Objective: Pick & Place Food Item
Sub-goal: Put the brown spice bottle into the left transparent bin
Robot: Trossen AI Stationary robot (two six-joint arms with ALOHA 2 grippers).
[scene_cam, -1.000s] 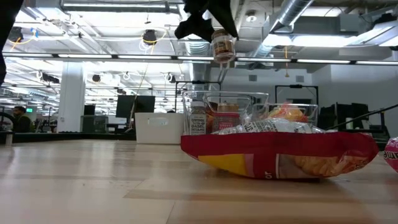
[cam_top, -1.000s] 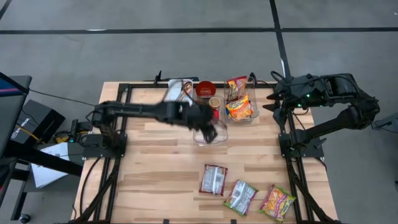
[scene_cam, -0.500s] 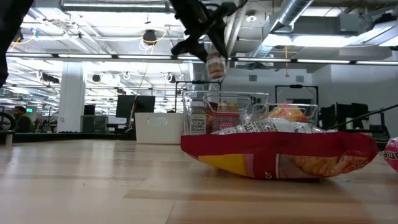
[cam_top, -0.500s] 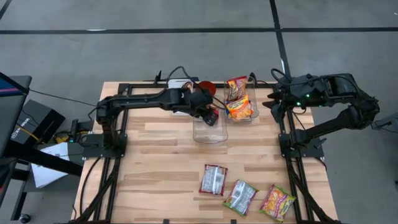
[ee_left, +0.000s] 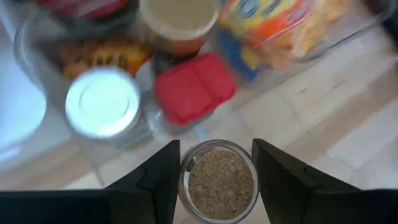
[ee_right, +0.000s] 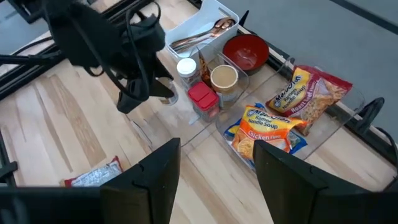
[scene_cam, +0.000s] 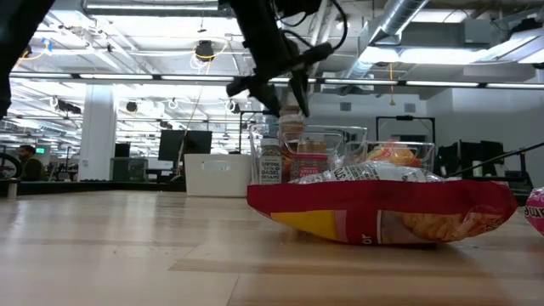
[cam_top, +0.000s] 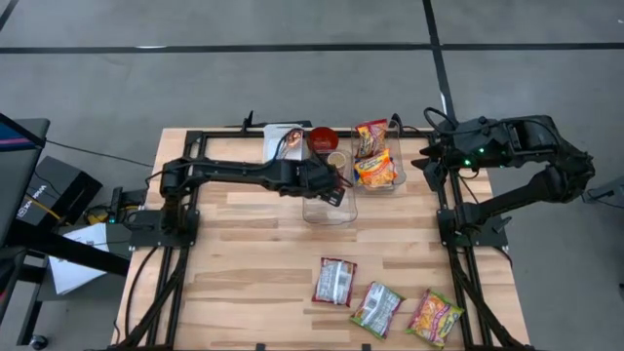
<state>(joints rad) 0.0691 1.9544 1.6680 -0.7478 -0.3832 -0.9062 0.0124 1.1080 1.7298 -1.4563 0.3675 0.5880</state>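
Gripping a spice jar above the clear bin at the desk's far edge, the left hand risks knocking the red-capped jar there if lowered off-centre. Right hand waits open, far-right corner.

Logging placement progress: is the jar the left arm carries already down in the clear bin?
No. The jar sits gripped in the left tool, hanging above the bin.

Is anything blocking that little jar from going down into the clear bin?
Nothing visible blocks it. The left gripper holds the jar above the clear bin. A red-lidded jar and a white-lidded jar stand farther back; the near part looks free.
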